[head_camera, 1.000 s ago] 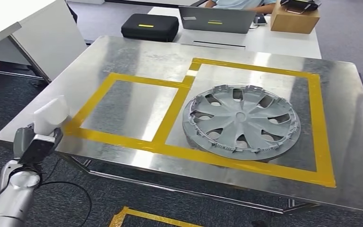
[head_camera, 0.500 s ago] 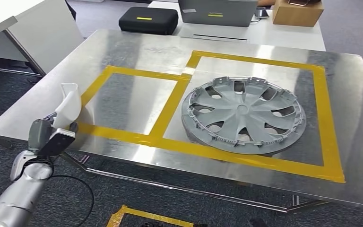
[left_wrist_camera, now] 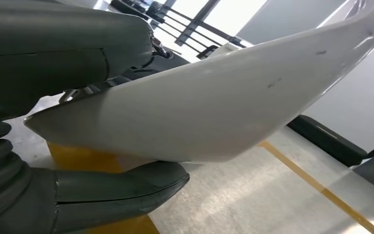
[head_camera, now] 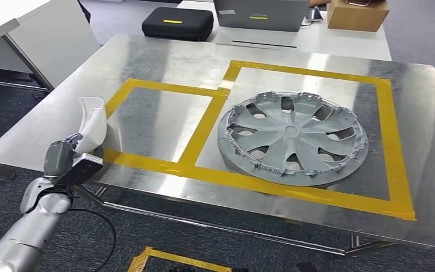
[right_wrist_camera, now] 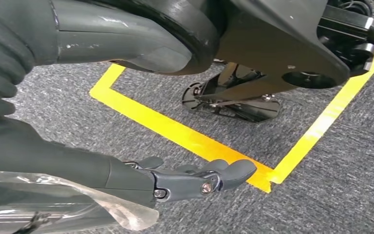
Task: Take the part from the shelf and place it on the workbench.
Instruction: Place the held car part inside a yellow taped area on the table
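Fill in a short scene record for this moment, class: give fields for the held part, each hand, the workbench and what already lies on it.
held part: white curved part, above the workbench's near-left edge
left hand: holds the part
right hand: holds nothing, hangs above the carpet floor
workbench: steel top, yellow tape squares
already there: grey hubcap in the larger square

The left arm [head_camera: 17,238] rises silver from below and reaches up toward the near left corner of the table [head_camera: 164,62]. Its left robot hand [head_camera: 68,161] sits at that corner's near edge, gripping the white part [head_camera: 92,126], which stands up out of the grasp; in the left wrist view the thumb [left_wrist_camera: 117,187] lies under the part and the darker fingers [left_wrist_camera: 78,36] over it. The right robot hand [right_wrist_camera: 190,178] hangs low above the floor [right_wrist_camera: 321,195], fingers slightly curled, holding nothing
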